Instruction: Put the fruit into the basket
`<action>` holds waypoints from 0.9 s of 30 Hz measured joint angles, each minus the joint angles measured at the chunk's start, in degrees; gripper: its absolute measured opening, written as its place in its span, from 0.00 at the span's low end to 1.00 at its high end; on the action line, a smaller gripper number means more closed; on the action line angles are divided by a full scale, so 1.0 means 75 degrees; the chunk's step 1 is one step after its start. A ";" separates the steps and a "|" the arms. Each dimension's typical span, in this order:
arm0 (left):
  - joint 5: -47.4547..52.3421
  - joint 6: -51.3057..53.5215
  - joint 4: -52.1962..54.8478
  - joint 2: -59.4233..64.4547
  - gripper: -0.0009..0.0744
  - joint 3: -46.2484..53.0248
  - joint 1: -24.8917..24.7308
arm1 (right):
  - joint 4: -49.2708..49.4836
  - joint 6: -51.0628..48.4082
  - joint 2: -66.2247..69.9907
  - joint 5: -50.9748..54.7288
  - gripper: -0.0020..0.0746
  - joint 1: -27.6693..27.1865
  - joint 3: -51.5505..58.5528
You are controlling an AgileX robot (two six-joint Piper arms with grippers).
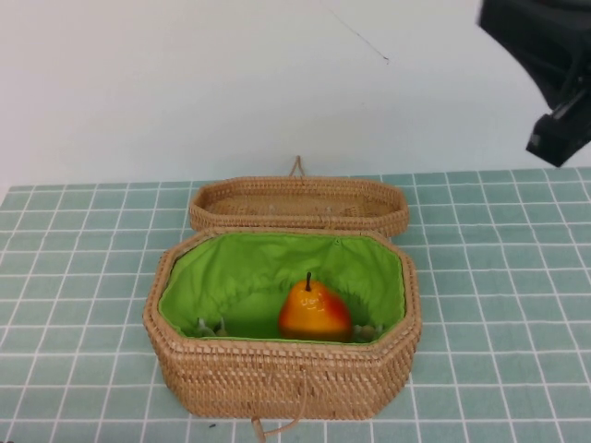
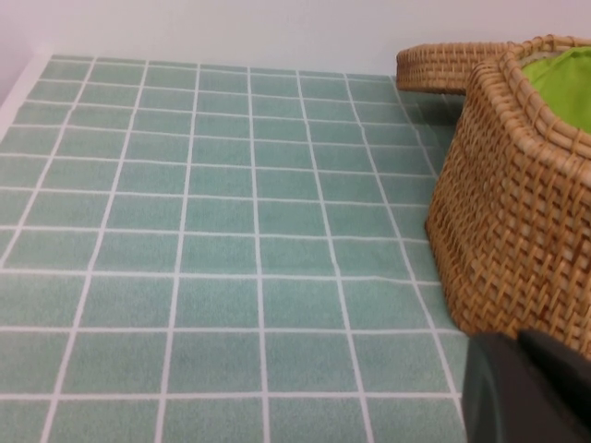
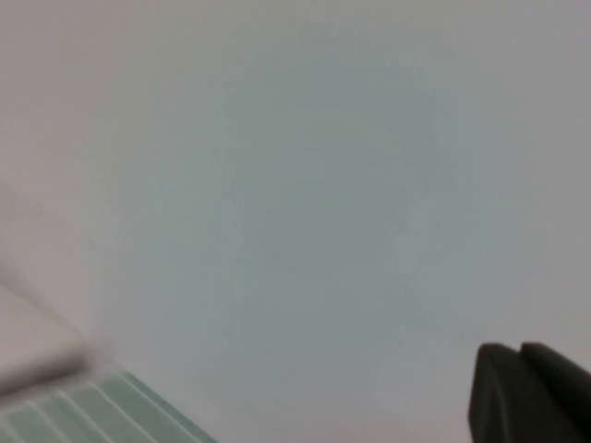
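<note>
Pear [image 1: 315,312] upright inside open basket [image 1: 277,377], lid [image 1: 298,204] flat at 12 o'clock; right gripper [image 1: 554,69] raised at 2 o'clock, left gripper [image 2: 531,392] low beside basket wall, jaw state of both indeterminate.

Right hand [image 1: 557,138] raised high at far right, left hand [image 2: 526,388] low near the table surface
</note>
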 joint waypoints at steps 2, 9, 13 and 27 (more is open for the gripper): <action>0.0000 0.0000 0.0000 0.0000 0.01 0.0000 0.0000 | 0.0123 -0.0474 0.0012 0.1073 0.02 0.0000 0.0000; 0.0000 0.0000 0.0059 0.0000 0.01 0.0000 -0.0016 | 0.0210 -0.0505 -0.0330 0.5035 0.02 0.0035 0.0024; 0.0000 0.0000 0.0059 0.0000 0.01 0.0000 -0.0016 | 0.0154 -0.0505 -0.0767 0.7273 0.02 -0.0127 0.0024; 0.0000 0.0000 0.0059 0.0000 0.01 0.0000 -0.0016 | 0.2615 -0.0440 -0.3616 0.9703 0.02 -0.2408 0.0340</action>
